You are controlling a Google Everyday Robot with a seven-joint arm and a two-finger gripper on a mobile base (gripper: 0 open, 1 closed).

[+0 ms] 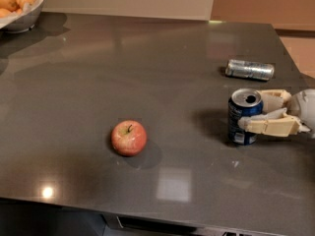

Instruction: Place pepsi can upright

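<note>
The pepsi can [243, 113] is dark blue with a silver top. It stands upright on the grey table [147, 82] at the right side. My gripper [252, 111] reaches in from the right edge. Its two cream fingers [269, 126] sit on either side of the can, one in front and one behind, closed against it. The can's base rests on the table top.
A slim silver-and-blue can [249, 69] lies on its side just behind the pepsi can. A red apple [129, 137] sits in the front middle of the table. A bowl of fruit [19, 4] stands at the far left corner. The table's right edge is close to the gripper.
</note>
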